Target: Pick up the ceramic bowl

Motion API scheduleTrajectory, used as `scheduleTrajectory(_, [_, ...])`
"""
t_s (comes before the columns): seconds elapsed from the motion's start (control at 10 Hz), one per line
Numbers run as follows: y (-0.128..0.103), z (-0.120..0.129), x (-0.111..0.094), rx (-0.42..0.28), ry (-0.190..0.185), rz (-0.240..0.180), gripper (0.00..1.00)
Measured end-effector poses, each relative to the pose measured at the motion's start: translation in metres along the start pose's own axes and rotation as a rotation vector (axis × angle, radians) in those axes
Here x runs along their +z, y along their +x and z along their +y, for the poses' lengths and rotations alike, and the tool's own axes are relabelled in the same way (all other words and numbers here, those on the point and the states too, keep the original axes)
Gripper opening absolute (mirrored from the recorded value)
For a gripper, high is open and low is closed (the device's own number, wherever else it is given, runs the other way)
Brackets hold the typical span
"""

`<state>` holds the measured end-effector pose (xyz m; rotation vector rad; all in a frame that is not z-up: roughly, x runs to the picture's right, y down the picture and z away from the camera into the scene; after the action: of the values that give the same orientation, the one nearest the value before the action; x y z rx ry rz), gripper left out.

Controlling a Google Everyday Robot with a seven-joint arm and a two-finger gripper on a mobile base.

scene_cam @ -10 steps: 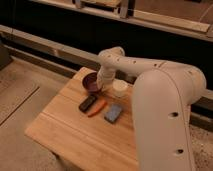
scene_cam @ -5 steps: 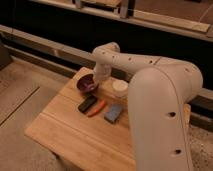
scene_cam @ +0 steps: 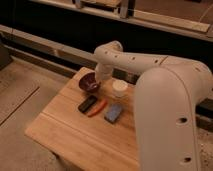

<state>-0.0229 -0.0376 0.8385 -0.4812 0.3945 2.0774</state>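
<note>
At the table's far left corner, I have the bowl up in the gripper [scene_cam: 99, 80].

From my view the arm [scene_cam: 130, 59] reaches in from the right, bends at the elbow and drops onto the bowl's right rim. The gripper is clamped on the rim. The bowl hangs tilted above the wooden table [scene_cam: 70, 135], near the back edge. A white cup [scene_cam: 119, 89] stands just right of it, apart from it. Nearer me lie a black bar [scene_cam: 87, 104], an orange stick [scene_cam: 98, 107] just beside that, and a blue block [scene_cam: 114, 113].
</note>
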Motion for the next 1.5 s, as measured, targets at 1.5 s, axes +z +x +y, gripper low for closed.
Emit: scheduleTrajectory(1.5, [0.012, 0.005, -0.068, -0.155, -0.049, -0.066, 0.00])
